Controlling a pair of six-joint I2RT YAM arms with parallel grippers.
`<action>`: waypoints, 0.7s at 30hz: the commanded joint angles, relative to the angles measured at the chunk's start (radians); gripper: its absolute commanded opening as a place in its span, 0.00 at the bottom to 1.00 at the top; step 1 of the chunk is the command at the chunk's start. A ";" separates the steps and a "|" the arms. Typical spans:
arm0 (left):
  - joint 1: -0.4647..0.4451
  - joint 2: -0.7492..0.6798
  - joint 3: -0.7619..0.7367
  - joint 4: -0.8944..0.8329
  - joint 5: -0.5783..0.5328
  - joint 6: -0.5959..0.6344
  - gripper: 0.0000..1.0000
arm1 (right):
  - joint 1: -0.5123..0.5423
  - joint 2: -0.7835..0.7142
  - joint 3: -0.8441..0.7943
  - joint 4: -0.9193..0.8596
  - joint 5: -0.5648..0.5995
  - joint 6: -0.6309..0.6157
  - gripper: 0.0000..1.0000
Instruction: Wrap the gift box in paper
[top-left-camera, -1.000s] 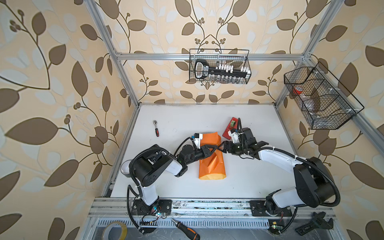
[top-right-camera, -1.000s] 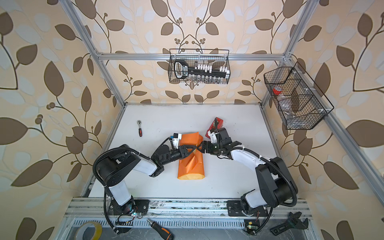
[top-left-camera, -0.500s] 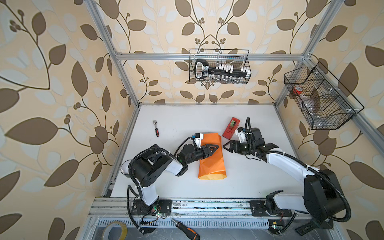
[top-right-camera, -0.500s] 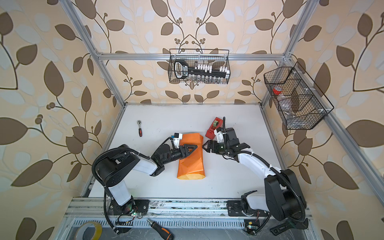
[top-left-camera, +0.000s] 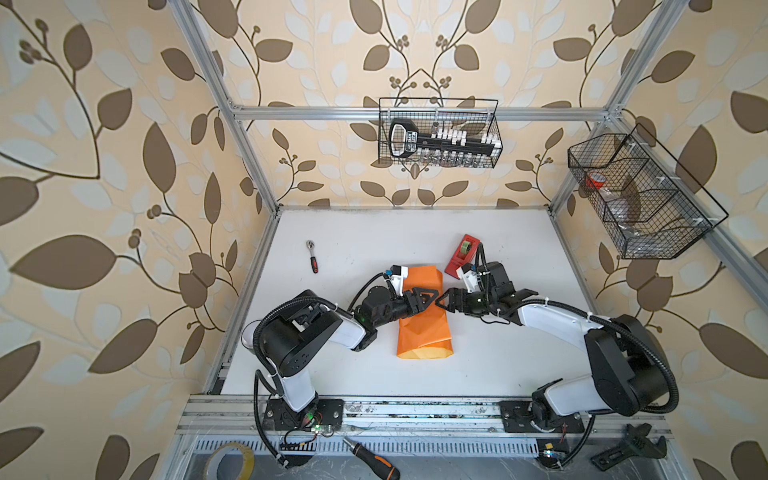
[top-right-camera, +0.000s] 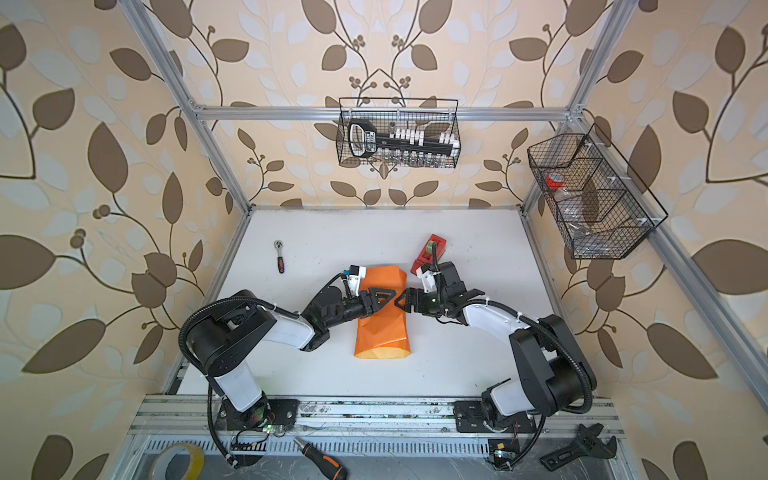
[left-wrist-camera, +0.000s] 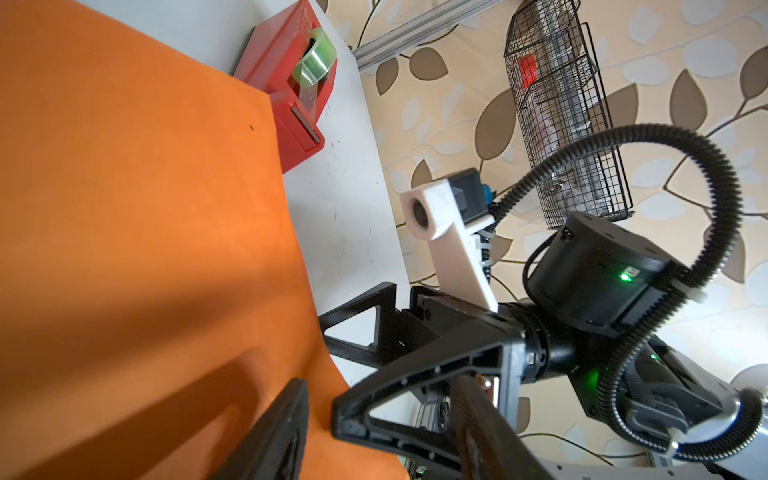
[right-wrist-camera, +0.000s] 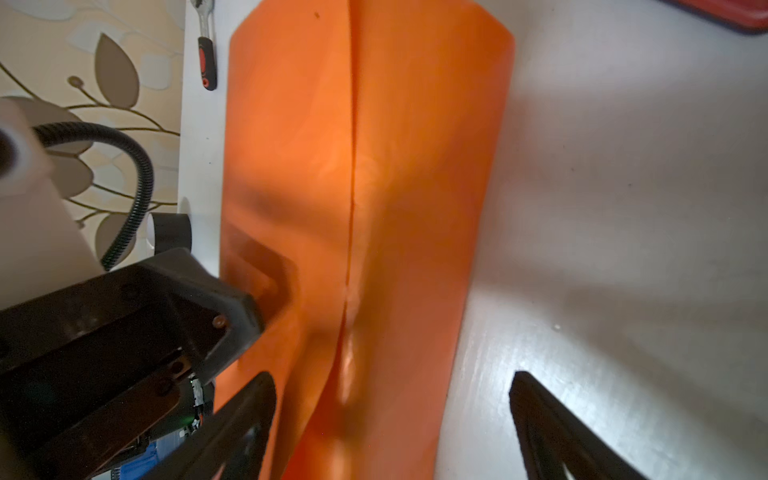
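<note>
The paper (top-left-camera: 424, 328), bright orange face out, lies folded lengthwise into a long sleeve in the middle of the table (top-left-camera: 498, 357). One overlapping seam (right-wrist-camera: 351, 166) runs down its top. The gift box itself is hidden, presumably inside. The near end gapes a little and shows the pale inner face, so the ends look not yet closed. The sheet should be light, thin and springy. It will hold a crease once pressed, but is likely to lift at the seam and slide on the smooth table if pushed sideways. The box underneath should give firm backing where it sits, while the overhanging ends are hollow and will crush. The best holds are probably a downward press on the seam over the box and a thin pinch at an end flap's free edge. The left tool (top-left-camera: 430, 296) is over the sleeve's far half, jaws parted and gripping nothing. The right tool (top-left-camera: 442, 300) faces it nose to nose at the sleeve's right edge, jaws spread wide and empty. The red tape dispenser (top-left-camera: 462, 255) sits just beside the far right corner, crowding that end. A ratchet (top-left-camera: 312, 257) lies well apart, and the near side of the table is open.
</note>
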 joint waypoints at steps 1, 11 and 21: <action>-0.014 0.036 -0.030 -0.310 -0.006 0.056 0.59 | 0.003 0.018 -0.040 0.024 0.015 -0.011 0.88; 0.011 -0.235 0.093 -0.658 -0.055 0.194 0.67 | 0.013 -0.009 -0.189 0.081 0.044 0.006 0.85; 0.157 -0.401 0.287 -1.300 -0.131 0.369 0.79 | 0.034 0.001 -0.174 0.095 0.054 0.012 0.84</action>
